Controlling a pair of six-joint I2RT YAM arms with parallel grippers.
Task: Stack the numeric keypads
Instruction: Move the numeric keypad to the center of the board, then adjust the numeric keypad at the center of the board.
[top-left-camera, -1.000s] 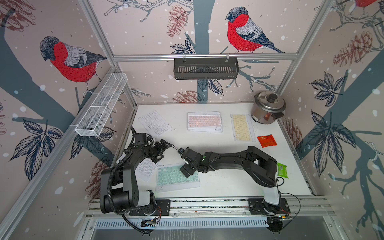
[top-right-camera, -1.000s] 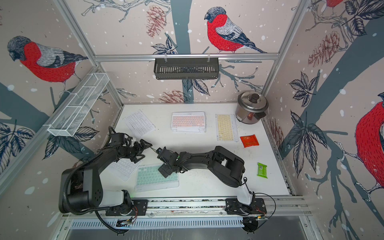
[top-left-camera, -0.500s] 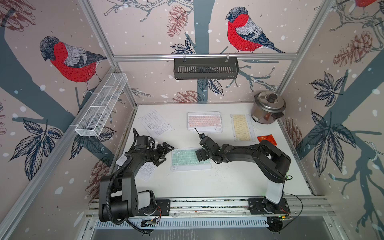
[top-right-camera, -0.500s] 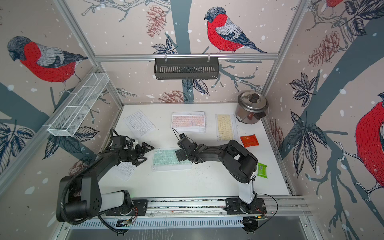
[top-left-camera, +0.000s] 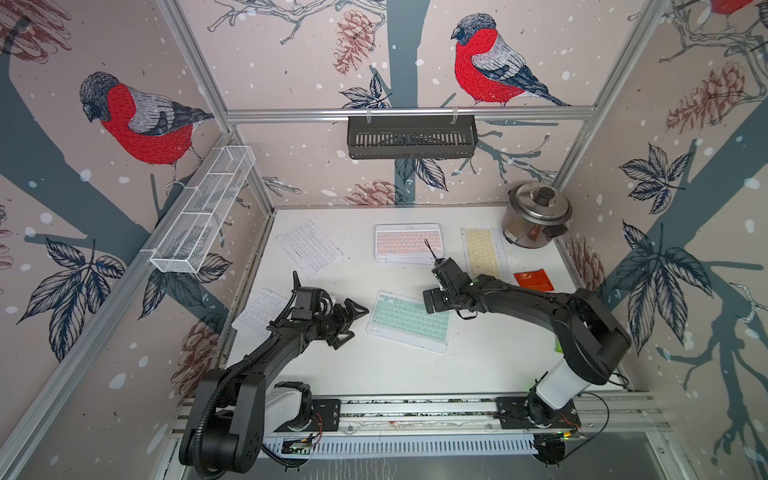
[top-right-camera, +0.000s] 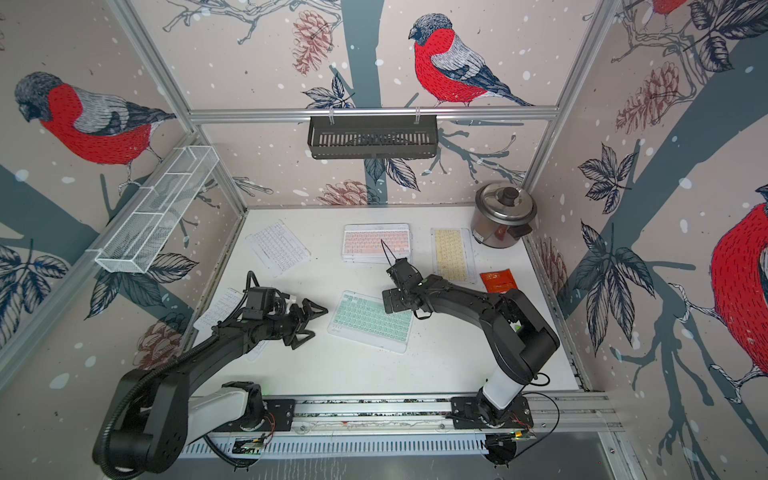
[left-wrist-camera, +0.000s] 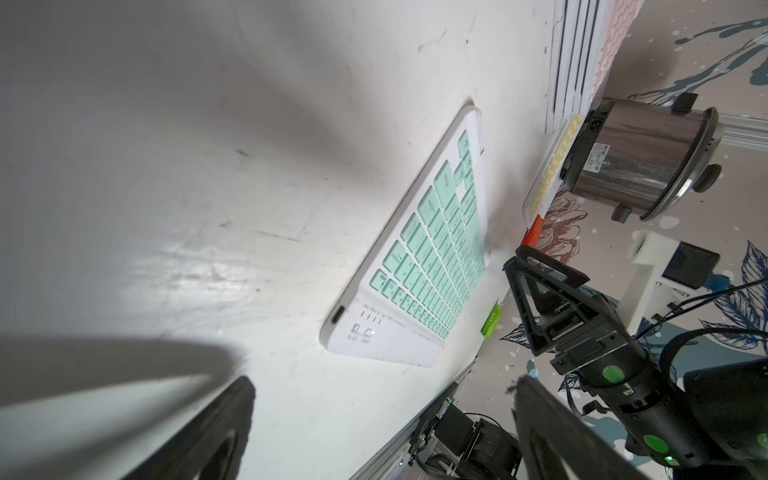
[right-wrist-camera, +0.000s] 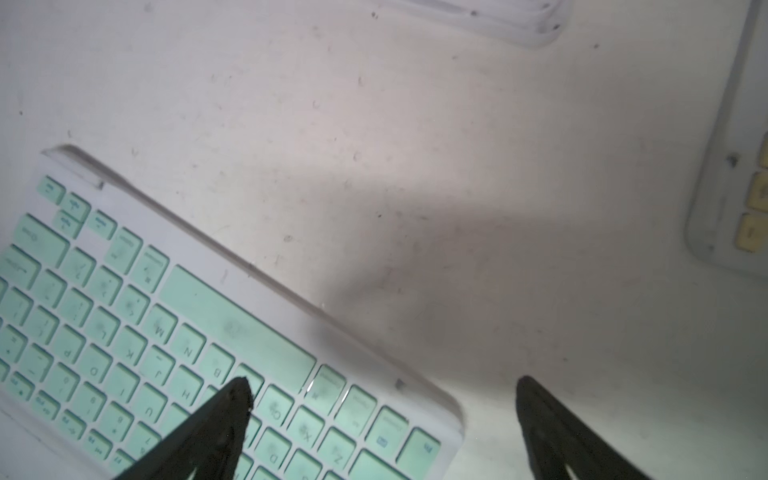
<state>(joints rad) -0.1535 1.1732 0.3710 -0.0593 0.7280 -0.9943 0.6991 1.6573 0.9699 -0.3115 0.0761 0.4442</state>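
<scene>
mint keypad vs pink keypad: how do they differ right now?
Keys: the mint keypad has green keys, the pink keypad has pink ones.
Support: the mint one lies alone on the table; the pink one tops a pile of several keypads.
Pose: the mint one is skewed to the table's edges; the pink one sits square to the back edge.
Both are flat, white-framed and keys up.

Setting: robot test cell, laboratory type.
Enclosure: silver aluminium profile bars (top-left-camera: 407, 112) framing pink printed wall panels with red bullfinches and pine cones (top-left-camera: 482, 70).
Fittings: flat white desk (top-left-camera: 478, 357); black jointed left robot arm (top-left-camera: 286, 340) and matching right arm (top-left-camera: 532, 303), both bolted to a silver slotted rail (top-left-camera: 415, 409) along the front edge.
</scene>
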